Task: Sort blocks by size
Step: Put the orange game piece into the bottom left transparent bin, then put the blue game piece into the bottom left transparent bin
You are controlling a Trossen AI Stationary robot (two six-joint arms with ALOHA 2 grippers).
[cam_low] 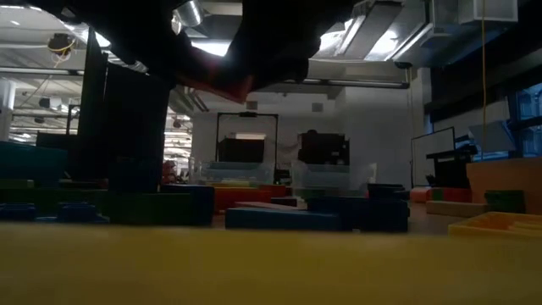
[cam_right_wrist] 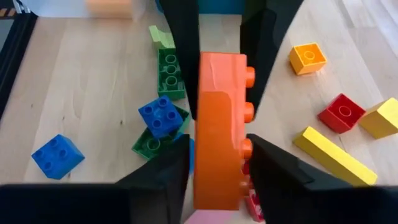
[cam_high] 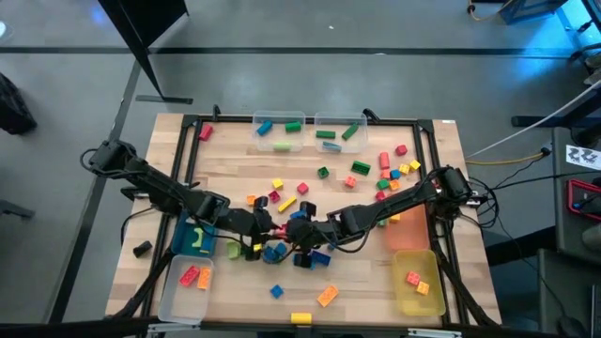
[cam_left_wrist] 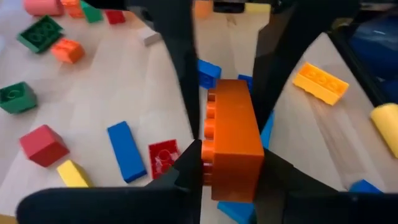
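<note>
One orange studded brick [cam_left_wrist: 233,137] is between both grippers above the loose blocks in the middle of the table; it also shows in the right wrist view [cam_right_wrist: 217,124] and, lifted, in the low view [cam_low: 224,80]. My left gripper [cam_high: 270,225] comes from the table's left and is shut on one end. My right gripper [cam_high: 299,228] comes from the right and is opening around the other end. Blue, green, red and yellow blocks [cam_high: 282,252] lie on the wood below. My left gripper pinches the orange brick's end nearest it [cam_left_wrist: 231,180] between its two fingers, one on the studded face and one on the opposite face. The fingers [cam_left_wrist: 180,183] slant down, from the table's left. The brick is lifted clear of the table. My right gripper is opening around the same brick's other end [cam_right_wrist: 214,180], one finger by the studded face and one by the smooth face. The fingers [cam_right_wrist: 277,171] slant down from the table's right. The brick is clear of the blocks below.
Two clear bins [cam_high: 279,131] [cam_high: 340,131] with green and blue blocks stand at the far edge. A blue bin [cam_high: 192,237] and a clear bin [cam_high: 186,282] stand near left, an orange bin [cam_high: 410,230] and a yellow bin [cam_high: 418,282] near right. Loose blocks [cam_high: 390,169] lie scattered.
</note>
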